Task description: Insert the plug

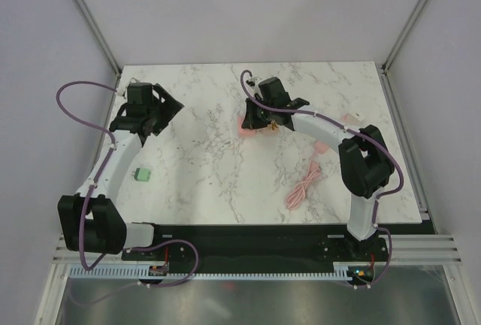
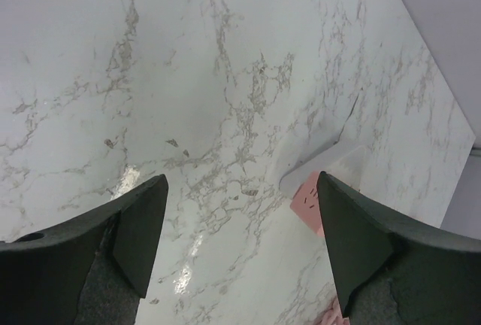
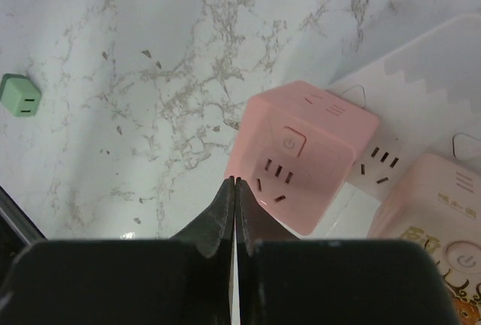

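Note:
A small green plug point(image 1: 143, 176) lies on the marble table near the left arm; it also shows at the left edge of the right wrist view point(image 3: 20, 96). The pink socket cube point(image 3: 301, 156) stands mid-table point(image 1: 244, 124), its slotted face and power button turned up. My right gripper point(image 3: 234, 180) is shut and empty, its tip at the cube's left edge point(image 1: 259, 120). My left gripper point(image 1: 160, 110) hovers open over bare marble at the far left, holding nothing point(image 2: 239, 189). A corner of the cube point(image 2: 307, 201) peeks past its right finger.
A second pink socket cube, with a printed pattern point(image 3: 421, 107), stands just to the right of the first. A coiled pink cable point(image 1: 304, 187) rests on the table's right half. Grey walls and metal frame posts close in the table at the back and sides.

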You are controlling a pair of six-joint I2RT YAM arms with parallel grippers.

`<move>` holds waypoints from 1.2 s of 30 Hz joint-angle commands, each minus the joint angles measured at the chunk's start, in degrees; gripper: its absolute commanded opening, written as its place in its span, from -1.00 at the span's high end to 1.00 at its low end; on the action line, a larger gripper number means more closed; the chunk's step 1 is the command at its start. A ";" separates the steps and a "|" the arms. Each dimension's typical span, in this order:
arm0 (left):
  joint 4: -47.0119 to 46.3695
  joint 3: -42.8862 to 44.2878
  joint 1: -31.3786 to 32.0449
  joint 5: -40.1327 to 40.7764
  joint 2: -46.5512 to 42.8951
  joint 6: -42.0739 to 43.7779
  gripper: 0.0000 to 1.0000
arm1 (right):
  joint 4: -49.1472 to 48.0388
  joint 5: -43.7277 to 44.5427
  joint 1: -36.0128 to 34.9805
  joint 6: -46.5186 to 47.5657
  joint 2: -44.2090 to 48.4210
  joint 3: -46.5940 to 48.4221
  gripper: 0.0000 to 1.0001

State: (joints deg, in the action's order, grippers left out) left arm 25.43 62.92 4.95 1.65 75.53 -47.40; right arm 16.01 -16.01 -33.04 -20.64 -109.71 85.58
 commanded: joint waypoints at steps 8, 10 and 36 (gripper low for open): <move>1.82 7.29 -6.86 8.54 9.28 4.75 -0.72 | -0.28 -2.00 0.61 1.76 3.70 -0.86 0.88; 1.29 9.76 -8.81 8.55 12.17 11.93 -0.71 | -0.37 -4.37 0.34 1.57 7.21 -0.33 0.80; 17.90 43.52 -15.94 10.22 49.45 -7.26 -0.69 | -5.02 -4.99 0.17 2.98 31.66 -10.61 -0.70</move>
State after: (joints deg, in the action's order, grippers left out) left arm 42.39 103.81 -10.55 12.91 123.20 -46.85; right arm 11.40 -21.56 -32.80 -19.07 -79.85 73.41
